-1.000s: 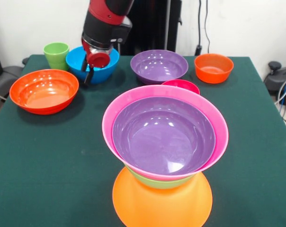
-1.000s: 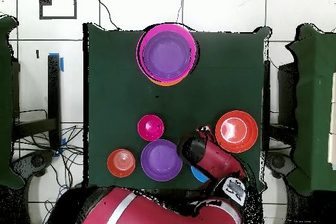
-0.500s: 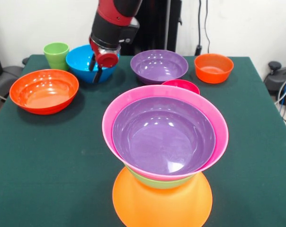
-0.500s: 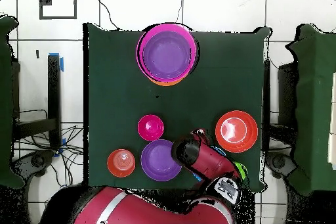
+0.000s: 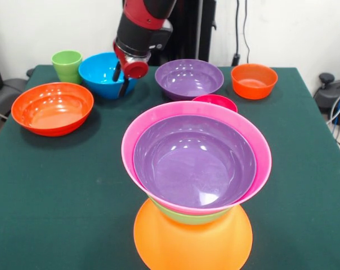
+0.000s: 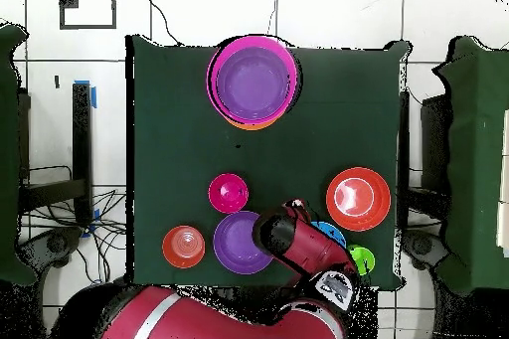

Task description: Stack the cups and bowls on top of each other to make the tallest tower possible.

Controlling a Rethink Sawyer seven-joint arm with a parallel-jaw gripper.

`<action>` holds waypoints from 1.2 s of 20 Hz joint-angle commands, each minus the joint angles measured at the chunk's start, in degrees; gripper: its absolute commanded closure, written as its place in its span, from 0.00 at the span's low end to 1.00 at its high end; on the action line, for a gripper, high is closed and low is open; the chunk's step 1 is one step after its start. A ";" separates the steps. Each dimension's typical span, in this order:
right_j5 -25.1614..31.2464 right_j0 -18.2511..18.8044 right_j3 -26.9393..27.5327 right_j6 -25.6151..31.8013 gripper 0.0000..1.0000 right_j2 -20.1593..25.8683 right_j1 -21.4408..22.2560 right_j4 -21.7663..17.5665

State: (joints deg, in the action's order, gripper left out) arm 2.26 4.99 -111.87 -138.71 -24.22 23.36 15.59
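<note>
In the front view, a big red-orange bowl [image 5: 52,107] is sitting near the bench's [image 5: 57,197] left edge, with the light-green cup [image 5: 67,65] at the far left corner touching the blue bowl [image 5: 102,75]. The gripper [image 5: 121,79] is hanging over the blue bowl's right rim, its dark fingers [image 5: 124,85] pointing down; they are wide apart. Right of it are lying a loose purple bowl [image 5: 189,78], a small magenta bowl [image 5: 215,102] and a small red-orange bowl [image 5: 254,80]. The tower [image 5: 196,185] is standing at the near edge, well apart from the gripper: orange base, green, pink, purple.
</note>
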 commanded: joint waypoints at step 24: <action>-9.80 0.30 -3.45 -11.28 0.00 7.26 -8.85 2.13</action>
State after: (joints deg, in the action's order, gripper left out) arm -4.56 4.31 -114.42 -138.72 -24.18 17.60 15.84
